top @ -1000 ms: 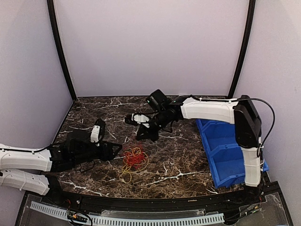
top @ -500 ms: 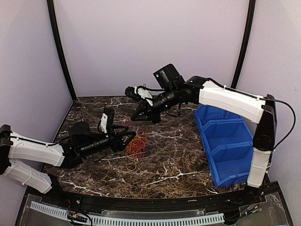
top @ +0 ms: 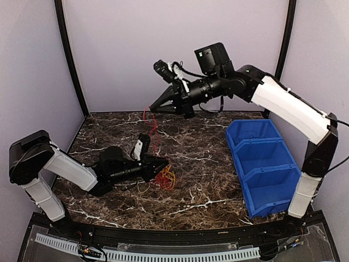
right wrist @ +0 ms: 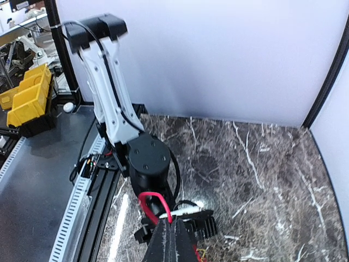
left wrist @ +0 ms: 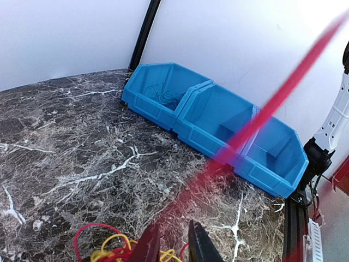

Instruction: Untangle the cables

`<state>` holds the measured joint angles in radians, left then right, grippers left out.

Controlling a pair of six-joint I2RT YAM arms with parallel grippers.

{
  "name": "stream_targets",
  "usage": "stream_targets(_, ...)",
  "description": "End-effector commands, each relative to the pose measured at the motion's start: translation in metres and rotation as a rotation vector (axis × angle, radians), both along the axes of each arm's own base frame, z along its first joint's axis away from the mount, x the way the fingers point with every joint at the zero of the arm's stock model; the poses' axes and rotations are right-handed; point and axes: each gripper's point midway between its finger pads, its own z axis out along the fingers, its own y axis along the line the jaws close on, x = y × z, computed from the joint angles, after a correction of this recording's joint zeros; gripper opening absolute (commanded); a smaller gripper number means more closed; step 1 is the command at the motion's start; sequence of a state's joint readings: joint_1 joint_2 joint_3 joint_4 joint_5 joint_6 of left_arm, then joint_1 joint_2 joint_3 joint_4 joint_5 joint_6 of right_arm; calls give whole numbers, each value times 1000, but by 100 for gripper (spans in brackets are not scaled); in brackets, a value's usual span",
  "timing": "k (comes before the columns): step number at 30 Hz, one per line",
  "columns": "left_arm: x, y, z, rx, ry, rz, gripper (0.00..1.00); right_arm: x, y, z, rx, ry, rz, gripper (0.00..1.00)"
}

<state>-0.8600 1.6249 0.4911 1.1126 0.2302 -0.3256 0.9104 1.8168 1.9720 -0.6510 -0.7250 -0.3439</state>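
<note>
The cables (top: 167, 177) lie as a small red, orange and yellow tangle on the marble table (top: 207, 185). My left gripper (top: 163, 164) lies low with its tips in the tangle. In the left wrist view its jaws (left wrist: 173, 245) stand nearly together with red and yellow strands (left wrist: 103, 248) between and beside them. High above the table's back, my right gripper (top: 154, 108) is shut on a red cable (top: 155, 136) that hangs loosely down to the tangle. That cable crosses the left wrist view as a blurred red streak (left wrist: 262, 114). A red loop (right wrist: 146, 199) sticks out of the shut right gripper (right wrist: 173, 225).
A row of blue bins (top: 262, 164) stands along the table's right side, seen also as blue bins (left wrist: 218, 109) in the left wrist view. Black frame posts and lilac walls close the back. The left arm's black wrist (right wrist: 147, 158) lies directly below the right gripper.
The right gripper rose and went back with the red cable, drawing it up, still slack, out of the tangle. The left gripper slid right onto the tangle and its jaws narrowed.
</note>
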Motion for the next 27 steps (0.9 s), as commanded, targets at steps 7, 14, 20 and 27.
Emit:
stream_targets(7, -1, 6, 2, -35, -1, 17, 14, -34, -61, 171, 316, -202, 5, 0)
stream_targets(14, -7, 23, -8, -23, 30, 57, 8, -9, -74, 147, 266, -208, -80, 0)
stream_targets(20, -14, 39, 10, -43, 6, 89, 4, 23, -77, 45, 89, -158, -174, 0)
stream_targets(27, -17, 57, 8, 16, -4, 139, 0, 46, -111, -58, -58, -74, -287, 0)
